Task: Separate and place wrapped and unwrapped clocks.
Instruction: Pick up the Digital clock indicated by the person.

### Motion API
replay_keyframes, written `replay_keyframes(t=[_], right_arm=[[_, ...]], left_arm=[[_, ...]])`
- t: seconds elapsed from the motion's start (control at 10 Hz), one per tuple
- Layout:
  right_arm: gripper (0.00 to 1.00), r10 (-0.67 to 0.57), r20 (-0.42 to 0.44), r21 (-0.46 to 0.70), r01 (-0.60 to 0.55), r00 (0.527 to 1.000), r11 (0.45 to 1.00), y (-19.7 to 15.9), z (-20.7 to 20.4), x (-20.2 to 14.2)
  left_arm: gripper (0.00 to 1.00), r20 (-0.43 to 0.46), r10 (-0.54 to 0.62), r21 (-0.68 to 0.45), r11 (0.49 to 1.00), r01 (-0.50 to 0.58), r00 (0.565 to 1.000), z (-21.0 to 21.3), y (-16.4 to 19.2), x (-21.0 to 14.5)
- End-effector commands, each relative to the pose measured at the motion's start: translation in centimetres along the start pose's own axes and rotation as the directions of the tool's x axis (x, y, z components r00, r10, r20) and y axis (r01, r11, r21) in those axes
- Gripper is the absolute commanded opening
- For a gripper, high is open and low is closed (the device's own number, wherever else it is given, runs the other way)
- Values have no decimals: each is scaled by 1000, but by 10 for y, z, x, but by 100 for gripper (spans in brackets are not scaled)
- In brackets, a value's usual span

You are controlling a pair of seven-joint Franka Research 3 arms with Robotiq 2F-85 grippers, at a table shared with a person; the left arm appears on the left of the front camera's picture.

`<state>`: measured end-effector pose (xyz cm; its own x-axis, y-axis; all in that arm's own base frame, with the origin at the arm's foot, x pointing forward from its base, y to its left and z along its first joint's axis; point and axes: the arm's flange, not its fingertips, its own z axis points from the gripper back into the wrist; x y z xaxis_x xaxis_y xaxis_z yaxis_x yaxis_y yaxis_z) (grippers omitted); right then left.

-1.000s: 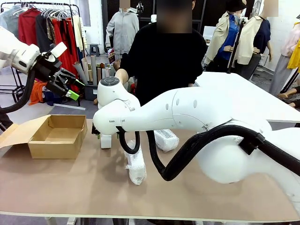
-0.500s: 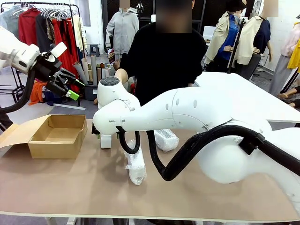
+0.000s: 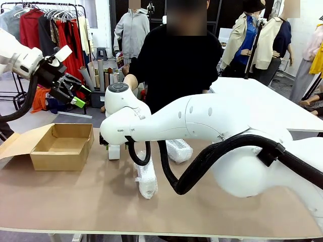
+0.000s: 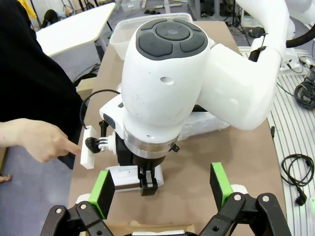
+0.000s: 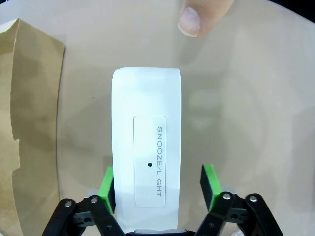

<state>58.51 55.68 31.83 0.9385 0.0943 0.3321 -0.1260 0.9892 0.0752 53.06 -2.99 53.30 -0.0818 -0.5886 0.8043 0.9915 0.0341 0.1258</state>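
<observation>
Pads of the right hand (image 5: 157, 184) straddle the near end of the unwrapped clock (image 5: 147, 123), a smooth white block printed SNOOZE/LIGHT. The jaws stand apart: one pad lies against the block's side, while the other has a clear gap to it, so the hand is open around the clock and not clamped on it. The clock rests on the brown table (image 3: 75, 201). From the front it shows as a white block (image 3: 114, 151) just below the right arm's wrist, close beside the open cardboard box (image 3: 60, 146). A flap of that box (image 5: 29, 123) lies along one side in the right wrist view. A person's fingertip (image 5: 197, 14) hovers in the air near the right wrist camera.

The long wrapped clock (image 3: 146, 179) lies nearer the robot, partly behind the arm's black cable. The squat wrapped clock (image 3: 179, 149) lies further toward the person.

The left hand (image 3: 81, 97) hangs raised over the table's left end, above and behind the box. Its jaws (image 4: 162, 189) are wide apart and hold nothing.
</observation>
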Motion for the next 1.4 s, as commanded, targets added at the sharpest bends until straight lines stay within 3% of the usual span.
replay_keyframes(t=[0.0, 0.2, 0.6, 1.0, 1.3], right_arm=[[40, -10, 5, 5, 10, 1000, 1000, -1, 2, 0], [1, -13, 14, 6, 13, 1000, 1000, 0, 1, 1], [0, 3, 29, 18, -3, 1000, 1000, 2, 12, -2], [0, 82, 42, 5, -82, 996, 997, -16, 62, -14], [0, 89, -65, 59, -85, 994, 995, -41, 111, -16]], left_arm=[[100, -1, -1, 3, 1000, 1, 1000, 0, -1, 1], [100, -1, -1, 3, 1000, 1, 1000, 0, -1, 1], [100, -1, -1, 3, 1000, 1, 1000, 0, -1, 1], [100, -1, -1, 3, 1000, 1, 1000, 0, -1, 1], [100, -1, -1, 3, 1000, 1, 1000, 0, -1, 1]])
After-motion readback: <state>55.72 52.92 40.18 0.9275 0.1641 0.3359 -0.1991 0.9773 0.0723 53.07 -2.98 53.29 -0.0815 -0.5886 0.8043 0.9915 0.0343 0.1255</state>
